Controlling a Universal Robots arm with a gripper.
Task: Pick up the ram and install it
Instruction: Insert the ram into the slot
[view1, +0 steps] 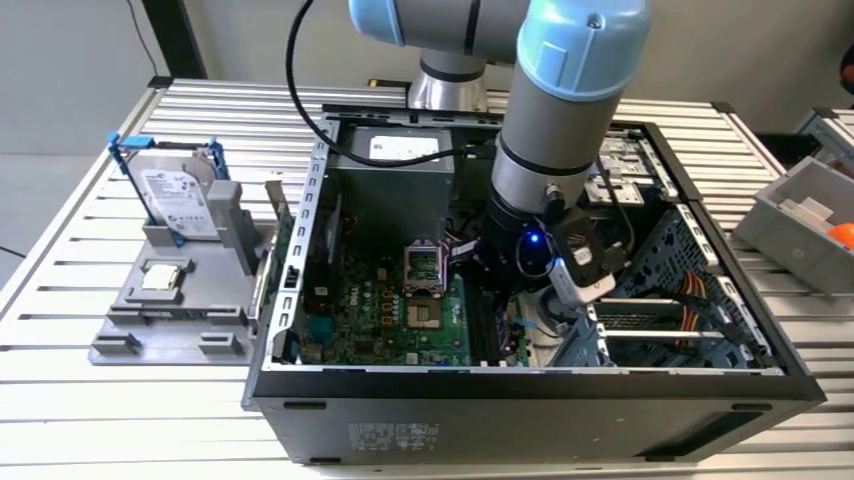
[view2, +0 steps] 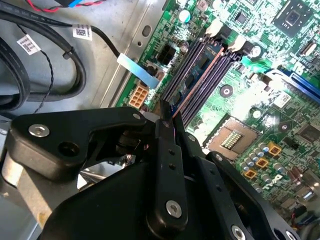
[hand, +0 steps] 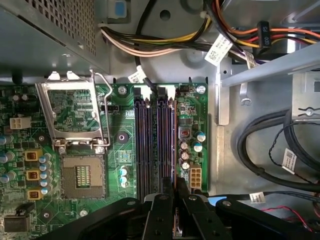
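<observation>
No print can be read with certainty. Small white tags (hand: 218, 50) on the cables beside the gripper (hand: 176, 186) carry barcode-like marks too fine to make out. The hard drive's label (view1: 178, 188), well away from the gripper, and the sticker (view1: 394, 436) on the computer case front are likewise illegible.

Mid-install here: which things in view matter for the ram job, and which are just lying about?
For the job:
- gripper, shut on the ram
- black memory slots under it
- motherboard

Lying about:
- hard drive and processor chip on the grey stand outside the case
- processor socket
- cable bundle
</observation>
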